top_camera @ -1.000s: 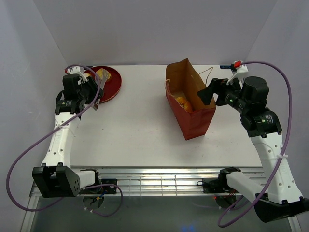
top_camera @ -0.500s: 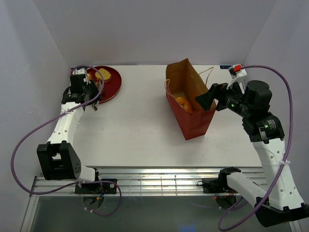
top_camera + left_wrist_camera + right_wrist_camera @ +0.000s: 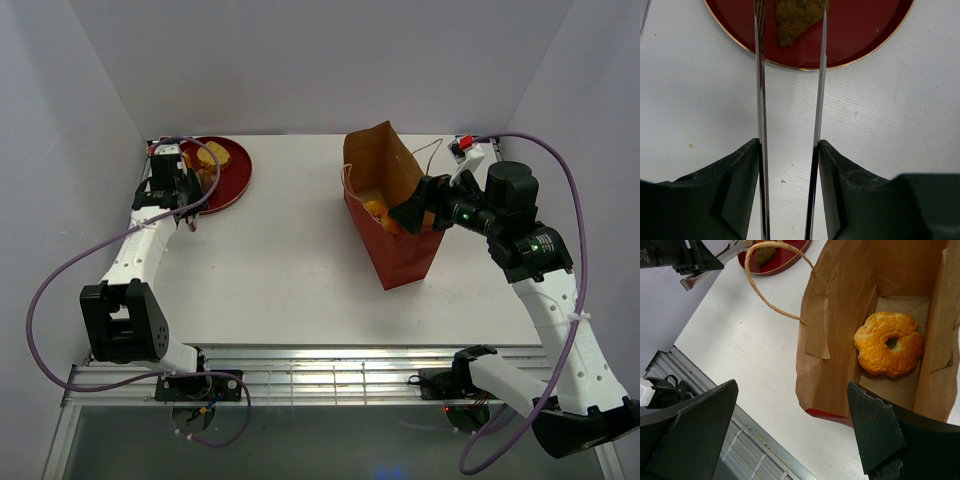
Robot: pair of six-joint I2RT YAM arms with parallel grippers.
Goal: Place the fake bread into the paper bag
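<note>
Nearest us on the bench (image 3: pixel 280 260), the paper bag (image 3: pixel 405 255) stood upright where it had been a second earlier, its mouth open and one pale string handle (image 3: pixel 770 285) looping out over the rim. The right hand (image 3: pixel 415 212) had shifted left from its earlier place beside the bag's right rim and now hung over the open mouth. Its two dark fingers were spread wide and held nothing. Below it, the orange ridged bun (image 3: pixel 888 344) lay flat on the bag's floor, unmoved. Farther back and to the left, the left arm had swung in from its earlier outward bend, and the left hand (image 3: pixel 790 55) had come closer to the red plate (image 3: pixel 860 35) at the far left of the bench. This hand stood narrow. Its two thin metal blades (image 3: pixel 760 100) ran side by side out over the plate's near rim. The yellow-brown piece (image 3: pixel 797 17) lay on the plate between their far ends. We saw a clear gap between it and one blade, while the other blade ran along its edge, and we could not tell whether they touched.
</note>
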